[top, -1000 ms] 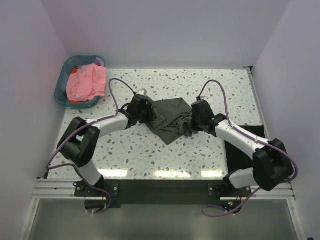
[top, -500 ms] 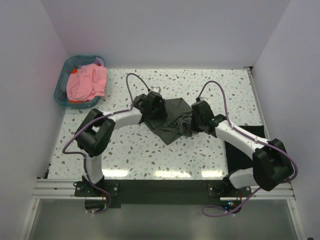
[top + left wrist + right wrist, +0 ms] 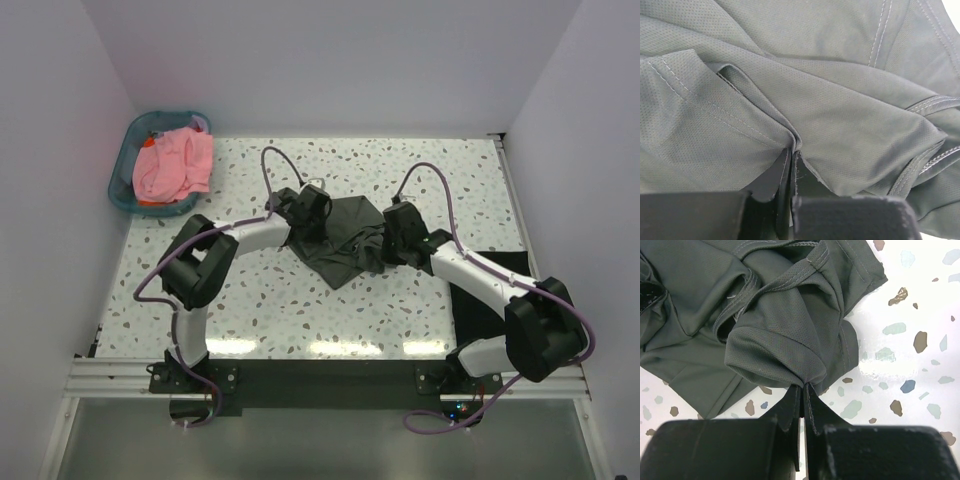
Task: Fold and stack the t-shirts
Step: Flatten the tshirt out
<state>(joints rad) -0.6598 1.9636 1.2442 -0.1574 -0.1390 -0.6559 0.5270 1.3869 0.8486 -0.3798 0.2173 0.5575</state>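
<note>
A dark olive-grey t-shirt [image 3: 345,240] lies crumpled in the middle of the speckled table. My left gripper [image 3: 318,212] is near its middle, shut on a pinched fold of the t-shirt [image 3: 805,115]; the fingertips [image 3: 788,165] press together with cloth between them. My right gripper [image 3: 390,238] is at the shirt's right edge, shut on a bunched fold of the t-shirt [image 3: 775,350], lifted a little off the table. A salmon-pink t-shirt [image 3: 175,165] lies heaped in the teal basket. No black t-shirt is in view.
The teal plastic basket [image 3: 125,165] stands at the table's far left corner. A black mat [image 3: 490,300] lies at the right near edge under the right arm. White walls close in the table on three sides.
My left gripper moved right onto the shirt's middle and shut on a fold of it. The right gripper stayed shut on its fold, nearly still.
</note>
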